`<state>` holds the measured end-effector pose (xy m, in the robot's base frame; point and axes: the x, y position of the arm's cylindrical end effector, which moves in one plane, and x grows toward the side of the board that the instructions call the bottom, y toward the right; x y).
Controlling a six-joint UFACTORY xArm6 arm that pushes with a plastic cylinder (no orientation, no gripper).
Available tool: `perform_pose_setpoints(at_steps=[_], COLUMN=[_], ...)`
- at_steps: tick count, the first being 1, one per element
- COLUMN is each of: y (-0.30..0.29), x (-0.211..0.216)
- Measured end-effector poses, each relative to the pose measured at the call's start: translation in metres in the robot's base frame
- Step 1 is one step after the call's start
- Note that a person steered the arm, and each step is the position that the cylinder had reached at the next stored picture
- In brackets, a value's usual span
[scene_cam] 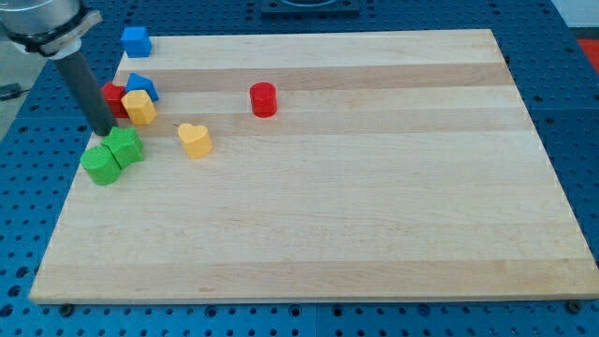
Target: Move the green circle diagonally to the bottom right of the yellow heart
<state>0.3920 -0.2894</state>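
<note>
End effector: straight dark rod, no jaws to part or close, carrying nothing. My tip (102,132) stands at the view's left side of the desk (374,234), just above the two green blocks; whether it touches either one cannot be told, though it sits at the upper-left edge of the green star-like block (124,147).

Green circle (100,163): the task's block, a rounded green piece at the far left of the desk, close to the left edge, touching the other green block on its upper right. It lies to the left of and slightly below the yellow heart.

Yellow heart (195,139): alone, to the right of the green pair, near but apart from them.

Cluster above the tip: red block (114,96), shape partly hidden behind the rod; yellow block (140,108) just right of it, touching; blue block (142,85) behind both.

Red cylinder (264,99): upright, well apart from the rest, up and to the right of the yellow heart.

Blue cube (137,41): at the desk's top-left corner, by the edge.
</note>
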Motion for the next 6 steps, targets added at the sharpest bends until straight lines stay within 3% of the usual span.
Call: perform_pose_setpoints(at_steps=[2,3,6], y=[-0.012,0.018,0.129], x=[0.045,0.086,0.112])
